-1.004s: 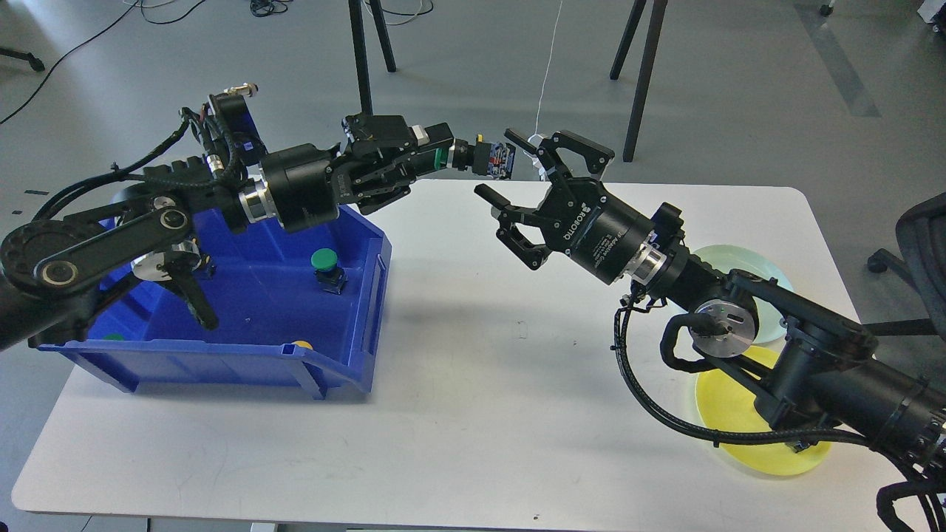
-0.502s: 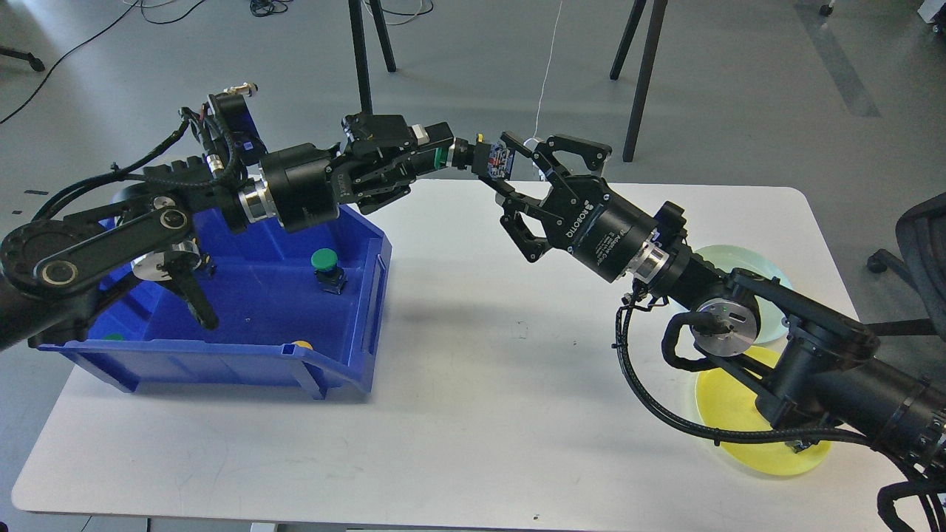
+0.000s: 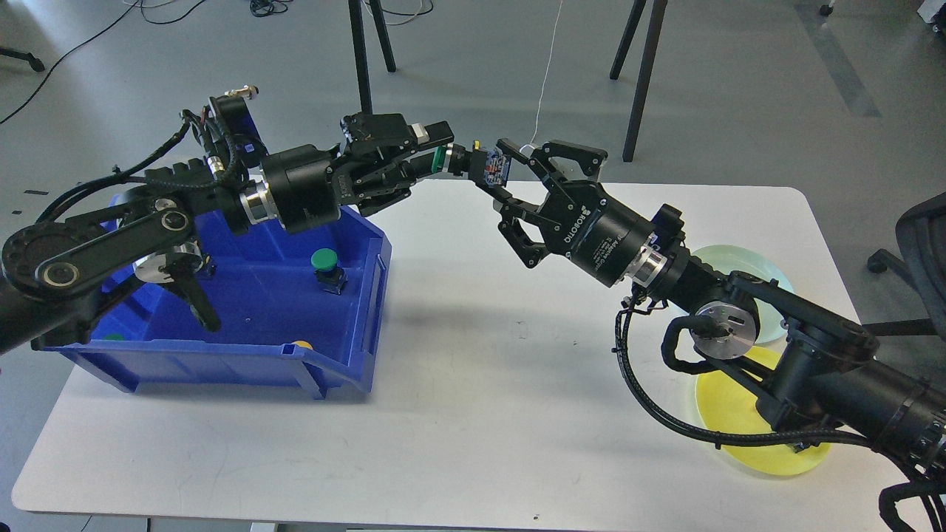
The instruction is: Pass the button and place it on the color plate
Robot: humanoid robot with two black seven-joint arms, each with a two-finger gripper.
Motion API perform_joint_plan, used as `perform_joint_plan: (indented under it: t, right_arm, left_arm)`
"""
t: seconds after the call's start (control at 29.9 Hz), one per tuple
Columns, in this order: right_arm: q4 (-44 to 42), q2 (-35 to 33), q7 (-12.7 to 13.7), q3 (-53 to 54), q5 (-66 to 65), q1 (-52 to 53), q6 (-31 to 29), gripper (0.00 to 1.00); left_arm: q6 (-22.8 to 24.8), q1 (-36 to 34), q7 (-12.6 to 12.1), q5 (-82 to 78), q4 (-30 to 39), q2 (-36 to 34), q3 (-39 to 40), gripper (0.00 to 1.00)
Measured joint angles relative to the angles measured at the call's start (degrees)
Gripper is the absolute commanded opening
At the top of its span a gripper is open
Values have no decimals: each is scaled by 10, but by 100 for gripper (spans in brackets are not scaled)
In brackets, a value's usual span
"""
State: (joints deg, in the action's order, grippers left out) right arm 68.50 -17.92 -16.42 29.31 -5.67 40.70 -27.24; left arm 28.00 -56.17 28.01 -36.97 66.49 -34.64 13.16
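Note:
A push button with a green cap and a black body (image 3: 488, 163) hangs in the air above the table's far edge. My left gripper (image 3: 442, 154) is shut on its green cap end, and the body points right. My right gripper (image 3: 499, 168) has one finger above the button's body and one below it. I cannot tell whether the fingers touch it. A pale green plate (image 3: 741, 258) and a yellow plate (image 3: 732, 414) lie at the table's right, partly hidden by my right arm.
A blue bin (image 3: 360, 251) stands on the left of the white table (image 3: 480, 384). It holds another green button (image 3: 325, 261), a yellow one (image 3: 301, 344) and a green one (image 3: 112, 337) by its front wall. Tripod legs stand behind the table.
My right gripper stayed in place and its fingers moved closer together, above and below the button's body. My left gripper kept hold and barely moved.

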Motion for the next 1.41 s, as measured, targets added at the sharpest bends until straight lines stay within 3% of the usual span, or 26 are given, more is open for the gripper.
perform_joint_plan:
  t: [0.27, 0.5, 0.74, 0.9, 1.04, 1.1, 1.24, 1.34, 1.41]
  right_arm:
    - [7, -31, -2, 29, 9, -26, 2, 5]
    - [12, -69, -2, 209, 116, -180, 42, 5]
    - [37, -54, -4, 380, 167, -327, 232, 5]
    - [37, -47, -1, 402, 200, -329, 405, 6]
    - [17, -47, 19, 384, 202, -300, 479, 9]
    - [-4, -46, 35, 362, 202, -277, 495, 15]
    - [-41, -39, 49, 317, 202, -241, 503, 42]
    - [-54, -32, 50, 301, 202, -229, 513, 67]
    - [-55, -28, 51, 300, 202, -228, 518, 93]
  left_arm:
    - [0, 3, 0, 0, 0, 1, 0, 80]
    - [0, 4, 0, 0, -1, 1, 1, 81]
    - [0, 4, 0, 1, -1, 1, 1, 81]
    - [0, 4, 0, 1, -1, 1, 1, 81]
    - [0, 5, 0, 1, -1, 1, 1, 81]
    - [0, 4, 0, 1, 0, 1, 1, 81]
    - [0, 5, 0, 1, 0, 1, 1, 81]
    - [0, 6, 0, 1, 0, 1, 1, 82]
    - [0, 7, 0, 1, 0, 1, 1, 82]
